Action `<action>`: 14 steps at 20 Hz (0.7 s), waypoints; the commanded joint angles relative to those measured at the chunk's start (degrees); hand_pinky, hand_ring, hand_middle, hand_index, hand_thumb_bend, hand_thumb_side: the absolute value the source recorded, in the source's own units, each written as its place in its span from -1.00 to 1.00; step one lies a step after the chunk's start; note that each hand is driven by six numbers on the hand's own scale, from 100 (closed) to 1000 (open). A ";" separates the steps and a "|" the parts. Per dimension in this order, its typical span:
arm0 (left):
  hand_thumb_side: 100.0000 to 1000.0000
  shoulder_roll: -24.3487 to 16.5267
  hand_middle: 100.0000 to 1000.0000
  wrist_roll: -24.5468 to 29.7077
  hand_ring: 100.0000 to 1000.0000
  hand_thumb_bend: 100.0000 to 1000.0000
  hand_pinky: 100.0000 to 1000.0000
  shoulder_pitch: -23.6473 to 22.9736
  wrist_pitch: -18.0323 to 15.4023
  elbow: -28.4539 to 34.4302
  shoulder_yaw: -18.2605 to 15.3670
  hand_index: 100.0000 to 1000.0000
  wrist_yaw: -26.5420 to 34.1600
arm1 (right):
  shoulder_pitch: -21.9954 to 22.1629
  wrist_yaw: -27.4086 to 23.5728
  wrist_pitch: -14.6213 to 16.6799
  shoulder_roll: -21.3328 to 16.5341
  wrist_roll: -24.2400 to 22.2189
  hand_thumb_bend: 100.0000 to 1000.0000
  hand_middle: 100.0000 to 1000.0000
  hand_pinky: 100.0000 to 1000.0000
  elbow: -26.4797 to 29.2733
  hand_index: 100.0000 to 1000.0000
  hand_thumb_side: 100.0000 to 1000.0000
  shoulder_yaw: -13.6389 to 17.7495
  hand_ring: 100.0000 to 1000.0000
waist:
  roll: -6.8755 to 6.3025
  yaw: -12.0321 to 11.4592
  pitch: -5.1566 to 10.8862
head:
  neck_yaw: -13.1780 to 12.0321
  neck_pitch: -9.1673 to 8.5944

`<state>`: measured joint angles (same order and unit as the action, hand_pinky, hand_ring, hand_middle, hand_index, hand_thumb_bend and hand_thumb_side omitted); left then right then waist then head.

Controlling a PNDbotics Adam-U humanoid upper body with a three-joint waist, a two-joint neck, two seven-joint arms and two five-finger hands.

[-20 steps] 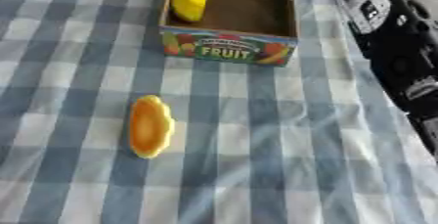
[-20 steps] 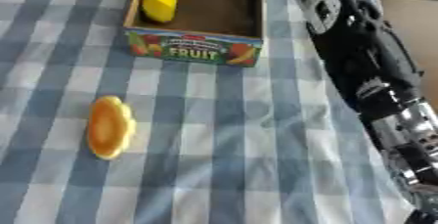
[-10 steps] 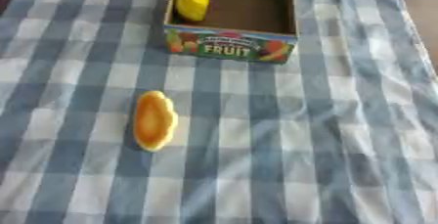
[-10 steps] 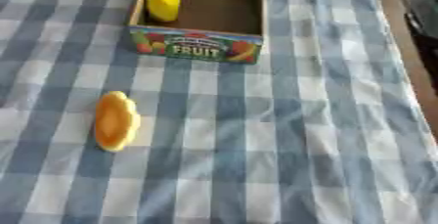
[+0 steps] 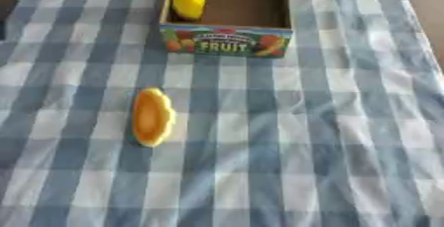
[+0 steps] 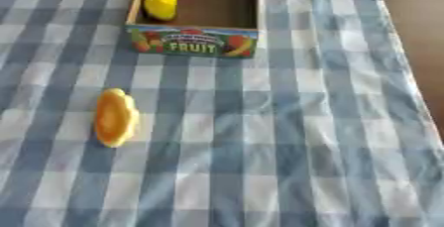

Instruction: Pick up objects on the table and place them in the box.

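Observation:
An open cardboard box (image 5: 227, 42) with "FRUIT" printed on its front wall stands at the far middle of the table. A yellow, lemon-like fruit (image 5: 189, 2) lies inside it, at the left end. An orange-yellow ridged fruit (image 5: 152, 117) lies on the checked cloth in front of the box, left of centre. Neither hand shows in either view.
A blue and white checked cloth (image 5: 304, 137) covers the table. Its right edge (image 6: 415, 77) runs down the right side, with bare brown surface beyond it.
The right arm, which reached along the right side beside the box one second ago, has gone out of view. The camera has shifted a little. The fruits and the box stay put.

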<state>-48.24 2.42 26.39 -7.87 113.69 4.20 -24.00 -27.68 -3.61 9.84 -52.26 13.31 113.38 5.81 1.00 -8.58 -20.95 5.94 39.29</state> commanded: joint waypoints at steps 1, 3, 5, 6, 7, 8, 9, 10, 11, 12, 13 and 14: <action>-0.50 -5.78 0.72 7.91 0.86 -0.43 0.76 1.97 -0.12 0.90 2.11 0.85 -0.79 | 0.98 0.36 2.30 -1.69 1.41 -1.00 0.38 0.65 1.21 0.59 -0.86 1.80 0.91 | -0.32 0.26 1.58 | -0.42 0.52; -0.48 -7.05 0.74 11.97 0.89 -0.38 0.78 2.84 -0.38 0.90 3.97 0.84 -0.57 | 1.69 0.71 2.88 -1.60 1.74 -1.00 0.38 0.65 1.21 0.59 -0.85 1.92 0.91 | -0.58 0.48 1.64 | -0.49 0.57; -0.43 -7.61 0.76 15.13 0.92 -0.38 0.79 3.32 -0.40 0.90 5.77 0.85 0.18 | 1.96 0.82 2.98 -1.49 1.77 -1.00 0.38 0.65 1.21 0.58 -0.84 1.80 0.91 | -0.79 0.63 1.68 | -0.51 0.56; -0.44 -7.67 0.77 16.41 0.92 -0.36 0.80 3.44 -0.19 0.90 6.58 0.85 0.73 | 2.00 0.83 2.92 -1.45 1.67 -1.00 0.38 0.65 1.21 0.58 -0.83 1.66 0.91 | -0.89 0.69 1.70 | -0.52 0.59; -0.45 -7.70 0.78 17.45 0.93 -0.32 0.81 3.55 0.09 0.90 7.21 0.86 1.18 | 2.03 0.84 2.84 -1.40 1.52 -1.00 0.37 0.65 1.21 0.58 -0.82 1.52 0.92 | -0.94 0.73 1.71 | -0.53 0.61; -0.50 -7.77 0.79 18.50 0.94 -0.28 0.82 3.51 0.42 0.90 7.90 0.86 1.47 | 2.10 0.84 2.71 -1.34 1.32 -1.00 0.37 0.65 1.21 0.58 -0.80 1.35 0.92 | -0.97 0.78 1.71 | -0.52 0.61; -0.54 -7.85 0.79 19.38 0.95 -0.26 0.82 3.46 0.69 0.90 8.44 0.86 1.59 | 2.17 0.85 2.57 -1.30 1.14 -1.00 0.37 0.65 1.21 0.58 -0.79 1.21 0.92 | -0.99 0.82 1.71 | -0.50 0.63; -0.63 -7.97 0.80 20.23 0.96 -0.24 0.84 3.24 0.98 0.90 9.03 0.86 1.64 | 2.29 0.85 2.40 -1.25 0.98 -1.00 0.37 0.65 1.21 0.58 -0.77 1.09 0.92 | -1.01 0.84 1.68 | -0.50 0.66; -0.72 -8.10 0.81 21.07 0.97 -0.22 0.85 2.95 1.29 0.90 9.65 0.86 1.75 | 2.41 0.84 2.22 -1.19 0.86 -1.00 0.36 0.65 1.21 0.58 -0.76 1.00 0.92 | -1.02 0.86 1.65 | -0.52 0.68; -0.82 -8.27 0.81 22.05 0.98 -0.19 0.86 2.60 1.57 0.90 10.33 0.88 1.92 | 2.51 0.81 2.03 -1.13 0.78 -1.00 0.36 0.65 1.21 0.57 -0.74 0.92 0.92 | -1.03 0.88 1.62 | -0.55 0.66; -1.00 -8.37 0.81 23.02 0.99 0.06 0.86 2.35 1.83 0.90 10.86 0.88 2.12 | 2.58 0.77 1.84 -1.08 0.73 -1.00 0.36 0.65 1.21 0.57 -0.83 0.84 0.92 | -1.04 0.89 1.61 | -0.59 0.66; -1.00 -8.42 0.81 24.00 0.99 -0.14 0.86 2.08 2.10 0.90 11.39 0.88 2.34 | 2.64 0.72 1.64 -1.01 0.64 -1.00 0.36 0.65 1.21 0.57 -0.72 0.72 0.92 | -1.03 0.88 1.59 | -0.64 0.67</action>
<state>-54.37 25.25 28.15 -6.04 113.73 15.49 -22.11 -24.64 -3.03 11.70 -52.13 14.05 113.66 6.21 0.08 -7.77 -20.62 5.56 39.75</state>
